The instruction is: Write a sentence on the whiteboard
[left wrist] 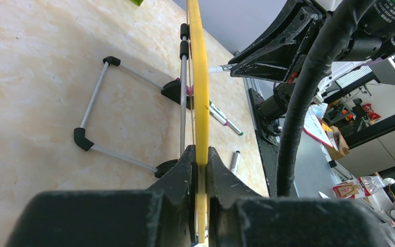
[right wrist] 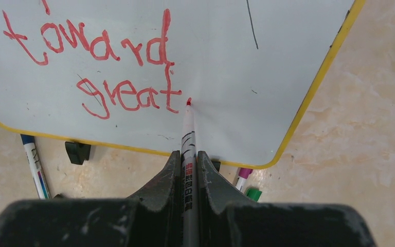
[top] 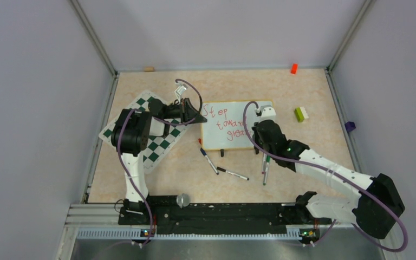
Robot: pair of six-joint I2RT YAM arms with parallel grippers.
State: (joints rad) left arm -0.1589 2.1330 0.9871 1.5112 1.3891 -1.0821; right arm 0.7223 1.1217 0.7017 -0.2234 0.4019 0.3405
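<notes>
While the red tip rests on the board just right of the last "t", my right claw (right wrist: 187,154) is clamped shut on the red marker (right wrist: 187,128), barrel straight up between the jaws. My left claw (left wrist: 200,152) is pinched shut on the left yellow rim of the whiteboard (right wrist: 267,77), which leans on its wire stand mid-table. The chess mat (top: 151,146) lies to its left and a green-white block (top: 301,114) to its right. The sentence (right wrist: 103,67) reads "Step toward great" in three lines, so I judge "ness" is left to write.

Doing it well:
- Start next to the "t" on the same baseline. The "great" line slopes a bit, so follow it.
- Use small letters. The bare white to the right looks enough but not generous, so stop short of the yellow rim.
- Press lightly. The board is propped, so a hard push could rock it back. The left pinch should brace against each stroke.
- Lift the tip cleanly between letters to avoid drag lines.
- Spare markers (top: 233,173) lie near the board's near edge; steer my wrist off them.
</notes>
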